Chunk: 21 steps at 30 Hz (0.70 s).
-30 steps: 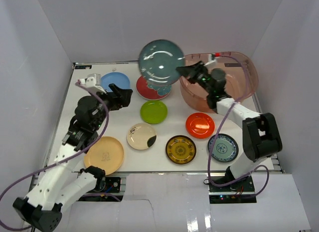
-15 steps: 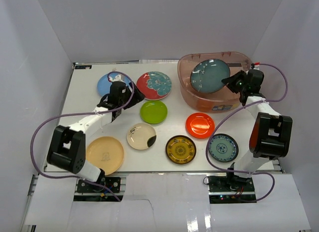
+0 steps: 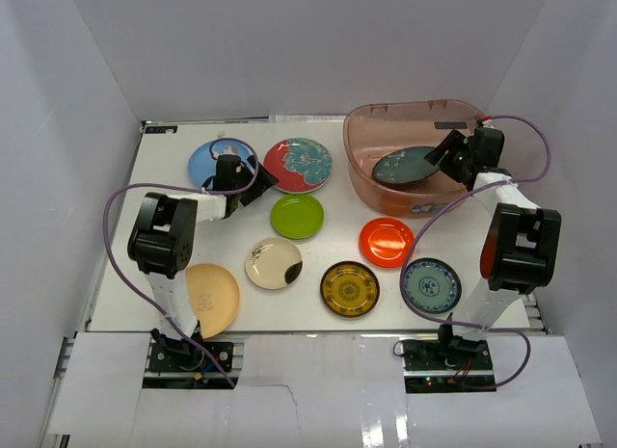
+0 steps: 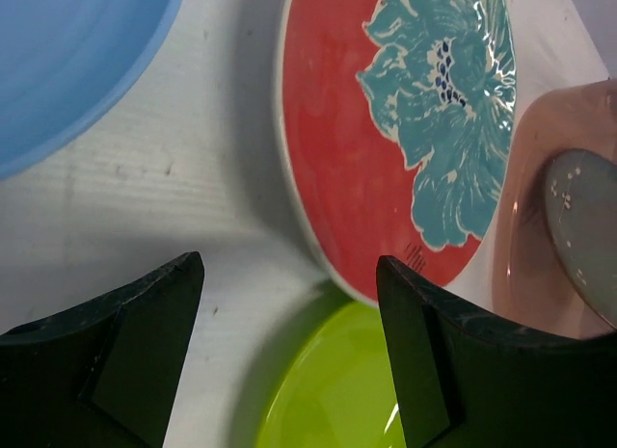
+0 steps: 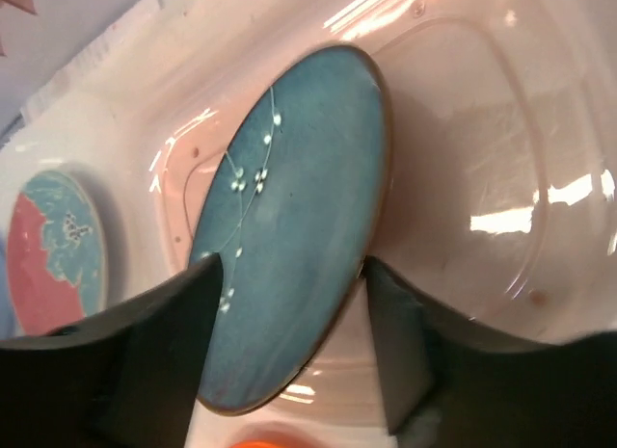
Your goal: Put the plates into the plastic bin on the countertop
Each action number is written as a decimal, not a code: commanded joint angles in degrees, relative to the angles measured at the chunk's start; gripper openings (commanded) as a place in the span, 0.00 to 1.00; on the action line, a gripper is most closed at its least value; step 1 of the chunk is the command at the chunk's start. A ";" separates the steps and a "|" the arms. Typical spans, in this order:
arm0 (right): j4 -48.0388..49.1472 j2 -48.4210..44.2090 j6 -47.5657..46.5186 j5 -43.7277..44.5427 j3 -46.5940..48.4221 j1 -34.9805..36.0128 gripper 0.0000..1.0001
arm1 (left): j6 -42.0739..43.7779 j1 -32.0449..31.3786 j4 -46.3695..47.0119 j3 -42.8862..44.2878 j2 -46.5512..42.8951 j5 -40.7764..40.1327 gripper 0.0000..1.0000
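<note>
Top view: My right claw (image 3: 448, 154) is inside the bin (image 3: 415, 108), just beside a teal plate (image 3: 405, 166) that rests tilted in it. My left claw (image 3: 253, 181) hovers low over the table (image 3: 328, 246), between the blue plate (image 3: 217, 162) and the red flowered plate (image 3: 298, 165). Eight plates lie flat on the table, each apart from the others and none in the bin.

Left wrist view: The left claw (image 4: 289, 265) has its fingers apart and holds nothing. The near rim of the red flowered plate (image 4: 386, 149) sits between the fingertips, with the green plate (image 4: 328, 390) just below it.

Right wrist view: The right claw (image 5: 289, 265) is spread wide and is not clamped on the teal plate (image 5: 299, 207), which leans against the wall of the bin (image 5: 482, 130).

Handling: I judge the plates to be rigid, light, glossy and so slippery, and liable to chip. Take hold at the rim, one finger under the lip and one on top. A flat plate offers little lip, so the lower finger must slide along the table. Lower each plate into the bin; do not drop it.
</note>
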 commanded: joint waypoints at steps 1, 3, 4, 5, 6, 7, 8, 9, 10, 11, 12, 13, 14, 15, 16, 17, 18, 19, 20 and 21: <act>4.00 -2.25 -2.34 1.24 3.80 -0.09 0.69 | -0.36 0.09 6.63 3.77 2.60 2.37 0.82; 3.13 -3.21 -3.13 2.82 3.89 -0.01 0.84 | 0.25 0.09 6.46 6.14 4.01 1.49 0.82; 2.86 -3.65 -3.40 3.44 3.89 -0.01 0.87 | 0.43 0.09 6.19 7.02 5.58 0.87 0.81; 2.68 -4.09 -3.57 4.40 3.80 0.08 0.91 | 0.52 0.09 6.02 8.59 6.21 0.52 0.80; 2.60 -5.23 -4.01 4.59 3.71 -0.01 0.93 | 0.60 0.09 6.10 9.04 6.82 -0.01 0.79; 2.77 -5.85 -4.10 4.59 3.28 -0.01 0.95 | 0.43 0.09 6.45 9.40 7.35 -0.45 0.78; 3.03 -6.46 -4.10 4.24 2.92 0.08 0.96 | 0.26 0.09 6.72 9.75 8.49 -0.89 0.75; 3.38 -7.69 -4.10 4.06 2.75 -0.01 0.98 | -0.18 0.09 7.33 9.84 9.02 -1.06 0.74; 4.08 -8.39 -4.01 3.45 2.22 -0.01 0.98 | -1.23 0.09 7.94 9.84 9.55 -1.15 0.73; 4.44 -9.18 -3.58 2.84 0.91 -0.01 0.95 | -1.59 0.09 8.73 9.58 10.42 -1.15 0.72; 5.05 -10.67 -3.05 2.39 0.20 0.08 0.95 | -2.03 0.09 10.13 9.32 10.95 -1.07 0.70; 6.27 -11.56 -2.70 1.43 -0.59 -0.01 0.94 | -2.90 0.09 10.93 9.14 11.40 -0.89 0.69; 7.24 -12.35 -2.26 -0.75 -2.60 0.08 0.94 | -3.35 0.09 11.89 8.79 12.27 -0.37 0.66; 8.21 -14.27 -1.56 -1.91 -3.75 -0.01 0.95 | -3.61 0.09 13.30 8.35 12.63 -0.36 0.64; 10.74 -15.33 0.19 -3.31 -4.98 -0.01 0.95 | -4.31 0.09 13.92 8.26 12.98 -0.45 0.63; 12.07 -16.21 1.34 -6.19 -7.43 -0.01 0.96 | -4.40 0.09 14.62 8.00 13.24 -0.28 0.61; 13.39 -18.22 2.30 -7.70 -8.76 0.08 0.96 | -4.32 0.09 15.85 7.73 13.59 -0.45 0.52; 15.93 -19.29 4.32 -10.41 -9.99 0.26 0.97 | -4.40 0.09 16.21 7.47 13.60 -0.62 0.45; 16.82 -20.26 5.12 -11.31 -11.13 0.52 0.98 | -4.58 0.09 16.56 7.12 13.42 -1.06 0.37; 17.53 -22.18 5.82 -11.93 -13.32 1.57 0.98 | -4.75 0.09 17.87 6.68 12.90 -1.41 0.21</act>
